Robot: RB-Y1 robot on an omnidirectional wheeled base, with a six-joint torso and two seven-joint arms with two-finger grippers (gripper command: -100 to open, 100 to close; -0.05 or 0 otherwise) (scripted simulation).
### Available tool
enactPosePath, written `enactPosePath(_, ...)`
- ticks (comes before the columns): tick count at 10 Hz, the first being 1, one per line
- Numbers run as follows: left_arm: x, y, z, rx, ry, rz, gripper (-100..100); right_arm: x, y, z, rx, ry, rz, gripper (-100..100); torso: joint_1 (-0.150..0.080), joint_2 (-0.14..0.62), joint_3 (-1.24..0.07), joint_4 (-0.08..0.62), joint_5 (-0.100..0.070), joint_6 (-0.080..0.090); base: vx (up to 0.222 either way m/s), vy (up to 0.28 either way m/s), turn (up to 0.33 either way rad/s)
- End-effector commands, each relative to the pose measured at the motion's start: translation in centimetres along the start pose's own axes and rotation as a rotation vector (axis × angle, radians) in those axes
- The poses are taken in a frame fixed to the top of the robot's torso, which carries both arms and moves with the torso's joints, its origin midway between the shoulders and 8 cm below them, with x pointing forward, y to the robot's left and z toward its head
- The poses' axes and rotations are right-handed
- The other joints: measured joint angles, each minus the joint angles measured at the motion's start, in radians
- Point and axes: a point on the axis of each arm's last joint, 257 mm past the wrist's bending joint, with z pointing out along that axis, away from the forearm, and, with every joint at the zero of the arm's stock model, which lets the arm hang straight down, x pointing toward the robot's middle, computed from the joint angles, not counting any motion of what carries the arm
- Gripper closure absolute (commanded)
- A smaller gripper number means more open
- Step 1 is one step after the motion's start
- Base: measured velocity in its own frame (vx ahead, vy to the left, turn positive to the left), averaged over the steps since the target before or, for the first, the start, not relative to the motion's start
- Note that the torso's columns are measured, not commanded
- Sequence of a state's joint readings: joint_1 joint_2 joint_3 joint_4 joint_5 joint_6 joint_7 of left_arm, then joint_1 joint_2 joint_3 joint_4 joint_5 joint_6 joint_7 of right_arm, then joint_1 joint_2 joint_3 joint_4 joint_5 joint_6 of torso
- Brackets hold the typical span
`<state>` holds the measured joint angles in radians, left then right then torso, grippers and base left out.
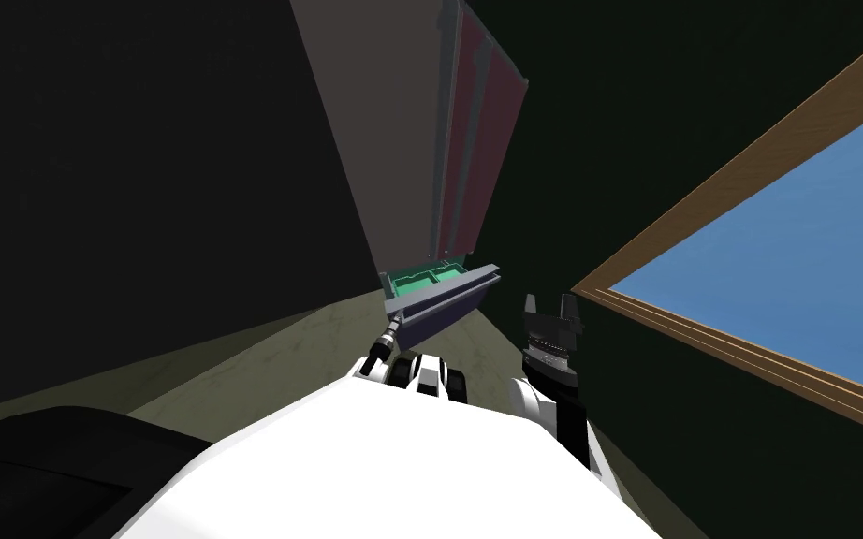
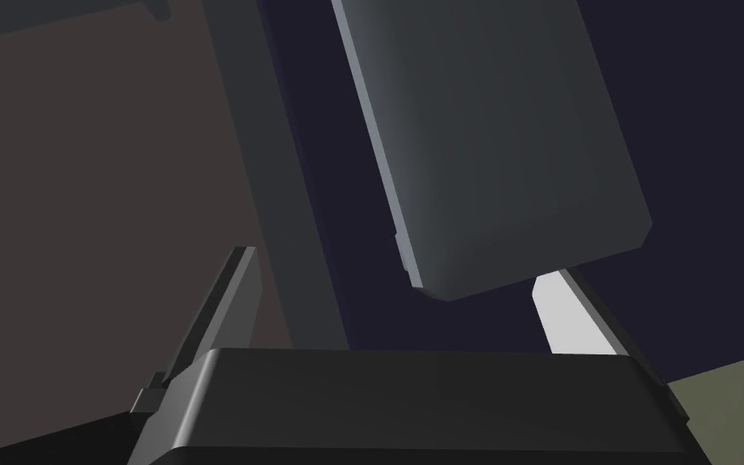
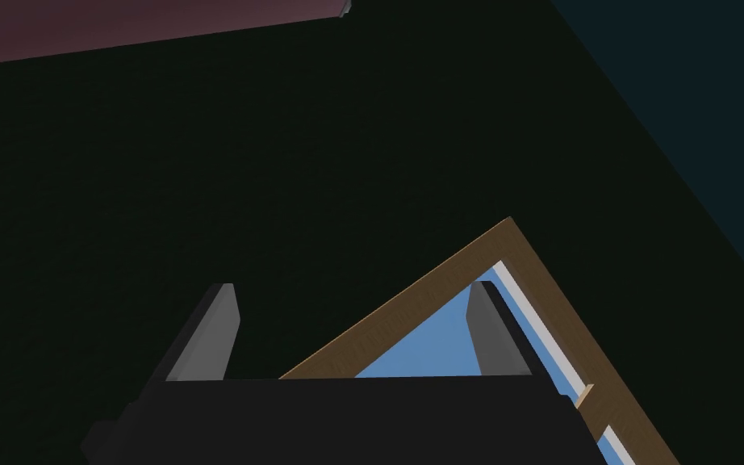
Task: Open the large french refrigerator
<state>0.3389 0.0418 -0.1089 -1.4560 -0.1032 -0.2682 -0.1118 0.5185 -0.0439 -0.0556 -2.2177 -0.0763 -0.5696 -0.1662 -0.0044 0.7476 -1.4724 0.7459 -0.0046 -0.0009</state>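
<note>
The tall refrigerator [image 1: 392, 140] stands ahead, with a grey-brown side and dark red upper doors [image 1: 476, 122]. Its bottom drawer [image 1: 439, 295] is pulled out, showing a green inside behind a grey front panel. My left forearm [image 1: 385, 344] reaches to the left end of that drawer's front. In the left wrist view my left gripper [image 2: 399, 303] is open. The end of a grey slab [image 2: 491, 145] hides the tip of its right finger. My right gripper [image 1: 551, 304] is held up to the right of the drawer, open and empty [image 3: 354, 327].
A wood-framed window [image 1: 701, 281] with blue panes fills the right side. Dark walls flank the refrigerator. The olive floor [image 1: 308, 327] runs up to its base. A dark bulky shape [image 1: 36, 458] lies low on the left.
</note>
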Motion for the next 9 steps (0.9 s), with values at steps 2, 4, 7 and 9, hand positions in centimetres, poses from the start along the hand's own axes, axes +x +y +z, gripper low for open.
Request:
enactPosePath(2,-0.4,-2.0,0.5,0.022,-0.005,-0.003,-100,0.0,0.0,0.0,0.000,0.000,0.000,0,-0.001,0.001,0.000,0.002,-0.002,-0.001,-0.012,-0.003,-0.009)
enactPosePath(4,-0.1,-0.2,-0.1,-0.020,0.004,0.000,0,0.0,0.0,0.0,0.000,0.000,0.000,0,0.000,0.002,0.001,0.001,-0.001,-0.002,0.005,-0.002,-0.013)
enactPosePath(7,0.2,0.5,-0.4,-0.037,0.009,-0.005,0,0.0,0.0,0.0,0.000,0.000,0.000,0,0.002,-0.006,-0.003,-0.005,0.001,0.000,0.001,-0.002,-0.004)
enactPosePath(9,0.3,0.7,-0.4,-0.042,0.010,-0.006,0,0.0,0.0,0.0,0.000,0.000,0.000,0,0.003,-0.008,-0.004,-0.006,0.002,0.000,0.000,0.000,0.000)
